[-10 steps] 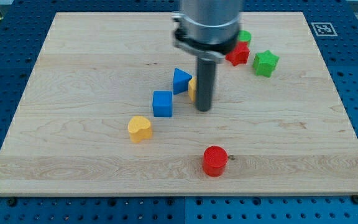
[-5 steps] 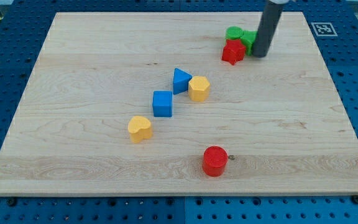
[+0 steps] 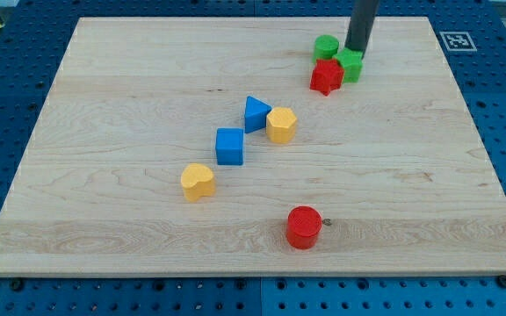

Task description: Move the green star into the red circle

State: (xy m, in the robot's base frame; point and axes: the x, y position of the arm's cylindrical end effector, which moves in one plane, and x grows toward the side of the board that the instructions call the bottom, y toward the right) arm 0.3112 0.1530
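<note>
Closely, red star (image 3: 326,76) beside green star (image 3: 350,65)

The scene is bright and evenly lit from overhead, with no dim corners. The wooden board (image 3: 148,79) shows its grain clearly and carries no hot glare, only a soft pale sheen across the middle. Shadows are short and faint: the red circle (image 3: 304,226) and the yellow heart (image 3: 198,181) each cast a small soft one close at the base. Focus is sharp across the board, block edges are crisp, and its straight edges show no obvious bending.
</note>
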